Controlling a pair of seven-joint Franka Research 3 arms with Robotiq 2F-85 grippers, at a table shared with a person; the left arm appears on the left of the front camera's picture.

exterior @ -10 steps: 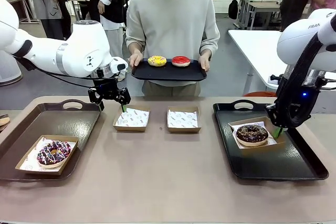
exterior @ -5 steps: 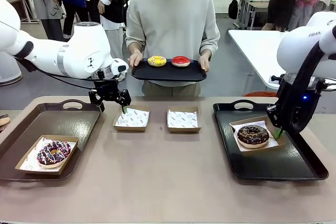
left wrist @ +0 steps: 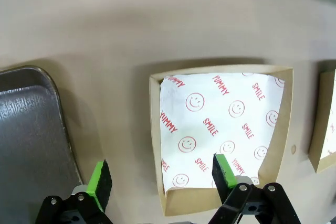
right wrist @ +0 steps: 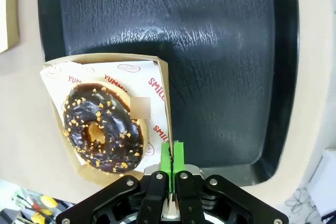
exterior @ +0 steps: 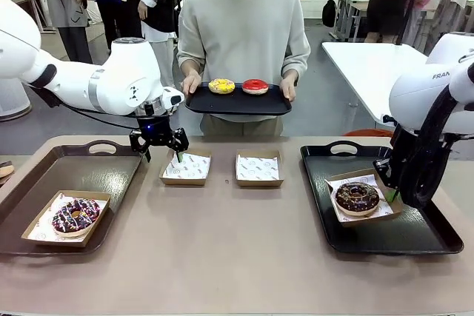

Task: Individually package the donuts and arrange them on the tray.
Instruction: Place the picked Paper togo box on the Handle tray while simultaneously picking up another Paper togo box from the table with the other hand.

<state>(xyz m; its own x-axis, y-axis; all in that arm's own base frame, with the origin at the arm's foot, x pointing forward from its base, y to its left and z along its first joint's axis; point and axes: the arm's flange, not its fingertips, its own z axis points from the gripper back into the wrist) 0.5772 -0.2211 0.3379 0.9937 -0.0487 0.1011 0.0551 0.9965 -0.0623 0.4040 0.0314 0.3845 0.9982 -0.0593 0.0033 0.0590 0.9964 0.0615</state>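
Note:
My right gripper point(right wrist: 172, 157) is shut on the side wall of a brown cardboard box point(right wrist: 165, 94) that holds a chocolate donut point(right wrist: 102, 127) with pale sprinkles, resting on the black right tray point(right wrist: 220, 45). From the front, that gripper point(exterior: 392, 195) pinches the box's right edge beside the donut point(exterior: 357, 197). My left gripper point(left wrist: 163, 177) is open just above the table, straddling the left wall of an empty paper-lined box point(left wrist: 220, 129); in the front view it point(exterior: 161, 152) hovers at that box point(exterior: 185, 167). A person holds a small tray point(exterior: 237, 101) bearing a yellow donut point(exterior: 221, 86) and a red donut point(exterior: 255, 86).
A second chocolate donut point(exterior: 75, 214) with purplish sprinkles sits boxed on the left tray point(exterior: 96, 172). Another empty lined box point(exterior: 258, 168) lies mid-table. The left tray's rim point(left wrist: 55, 114) is close beside my left fingers. A white table stands at the far right.
My right gripper has dragged the boxed chocolate donut a little toward the front right of its tray. My left gripper has shifted slightly right and down over the empty box.

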